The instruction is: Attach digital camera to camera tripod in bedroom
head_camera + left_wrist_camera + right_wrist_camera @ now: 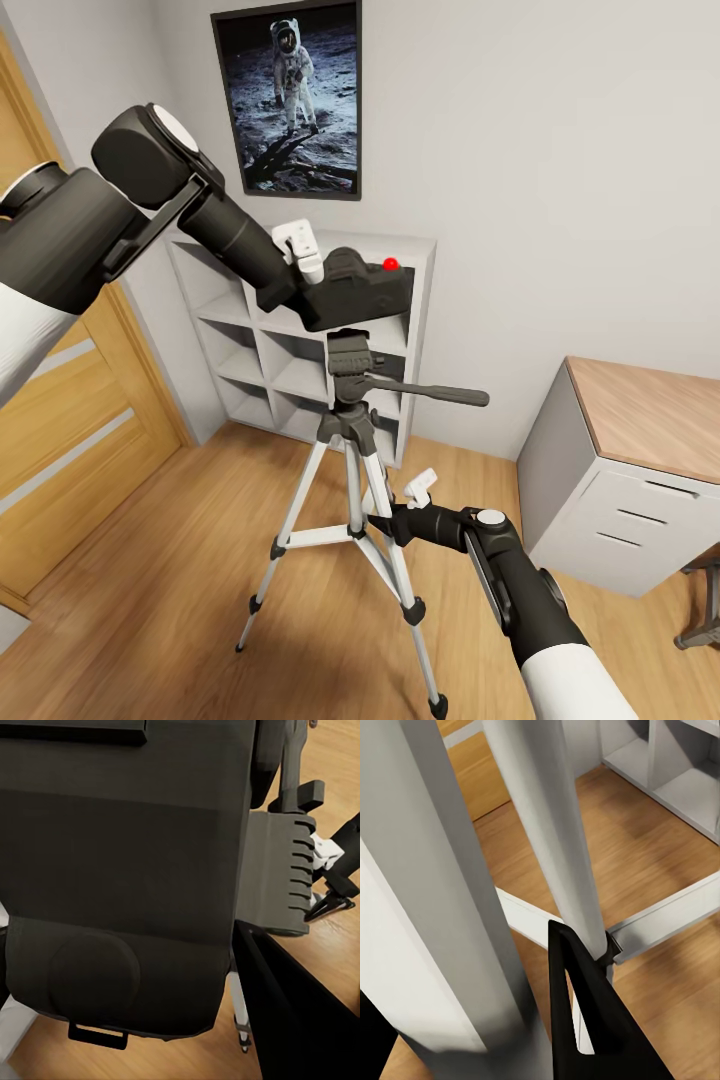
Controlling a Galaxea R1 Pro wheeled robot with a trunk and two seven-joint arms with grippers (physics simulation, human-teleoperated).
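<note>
My left gripper (318,290) is shut on the digital camera (365,290), a black box with a red dot on its top corner. I hold it directly over the camera tripod's dark grey head (349,358), very close; contact cannot be told. In the left wrist view the camera's body (120,870) is up close, with the tripod head (279,874) beyond it. The camera tripod (345,480) stands on the wood floor, its pan handle (435,394) pointing right. My right gripper (385,520) is shut on a silver tripod leg (457,915), with one black finger (585,1020) beside it.
A white cube shelf (275,345) stands against the wall right behind the tripod, under an astronaut poster (290,100). The oak door (70,440) is at the left. A white drawer unit with a wood top (640,470) and a chair's edge (705,600) are at the right.
</note>
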